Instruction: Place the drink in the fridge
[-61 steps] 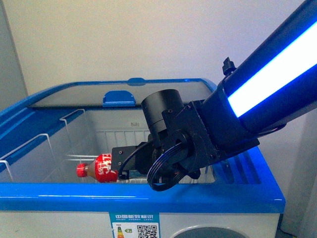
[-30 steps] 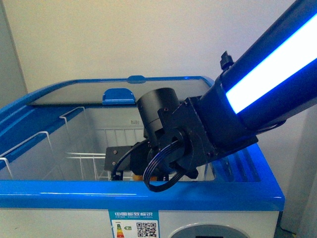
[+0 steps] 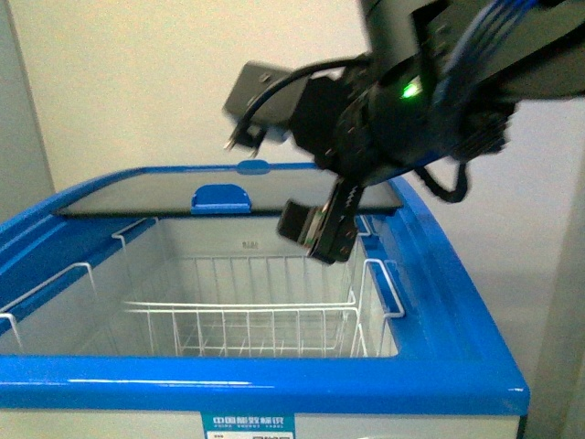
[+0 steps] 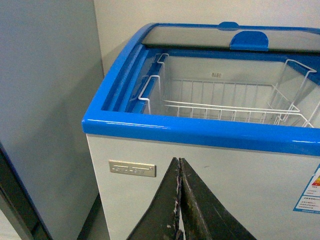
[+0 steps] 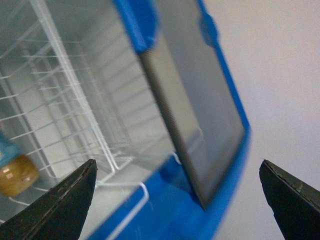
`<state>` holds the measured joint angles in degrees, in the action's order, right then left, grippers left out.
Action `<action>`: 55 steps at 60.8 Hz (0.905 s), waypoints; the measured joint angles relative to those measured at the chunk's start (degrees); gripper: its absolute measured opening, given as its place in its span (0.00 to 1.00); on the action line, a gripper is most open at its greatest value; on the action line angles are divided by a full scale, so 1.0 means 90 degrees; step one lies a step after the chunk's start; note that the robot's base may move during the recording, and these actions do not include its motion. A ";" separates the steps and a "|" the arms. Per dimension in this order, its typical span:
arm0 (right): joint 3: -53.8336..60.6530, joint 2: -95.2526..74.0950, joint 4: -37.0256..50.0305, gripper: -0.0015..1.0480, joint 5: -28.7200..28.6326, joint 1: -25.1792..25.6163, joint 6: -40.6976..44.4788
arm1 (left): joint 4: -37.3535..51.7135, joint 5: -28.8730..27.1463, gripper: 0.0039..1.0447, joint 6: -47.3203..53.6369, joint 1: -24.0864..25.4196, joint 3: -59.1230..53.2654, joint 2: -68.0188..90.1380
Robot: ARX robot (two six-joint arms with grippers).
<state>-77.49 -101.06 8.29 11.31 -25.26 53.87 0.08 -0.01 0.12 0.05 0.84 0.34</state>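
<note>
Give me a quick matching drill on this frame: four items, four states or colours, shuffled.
Items:
1. freezer rim
2. wire basket
3. left gripper
4. right gripper

States or colours:
A. fingers spread wide, nothing between them
B. blue
C. fingers pressed together
D. white, no bottle visible on it in the front view

Pairs: 1-B, 2-D, 3-C, 4-A

The fridge (image 3: 274,375) mouth stands open above white wire baskets (image 3: 265,315).

The fridge (image 3: 274,375) is white with a bright blue rim; its wire baskets (image 3: 265,315) are white.
</note>
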 joint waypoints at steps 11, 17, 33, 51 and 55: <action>0.0760 0.1554 -0.0425 0.93 0.1222 0.0784 -0.2052 | 0.0000 0.0000 0.02 0.0002 0.0000 0.0000 0.0000; 0.1387 0.2594 -0.1139 0.93 0.1591 0.1282 -0.3390 | 0.0000 0.0000 0.02 0.0000 0.0000 0.0000 0.0002; 0.4279 0.7375 -0.3942 0.89 0.0828 0.2198 -0.6861 | 0.0000 0.0002 0.02 0.0000 0.0000 0.0000 0.0002; 0.7538 1.0263 -0.1207 0.26 -0.1248 0.2793 -0.6050 | -0.0002 0.0002 0.02 0.0000 0.0000 0.0000 0.0000; 0.7631 1.0435 -0.1124 0.11 -0.1270 0.2795 -0.6030 | -0.0002 0.0002 0.02 0.0000 0.0000 0.0000 0.0000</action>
<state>-8.82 -7.14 -1.83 -0.12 -0.10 -0.40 0.05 0.01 0.12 0.05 0.84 0.34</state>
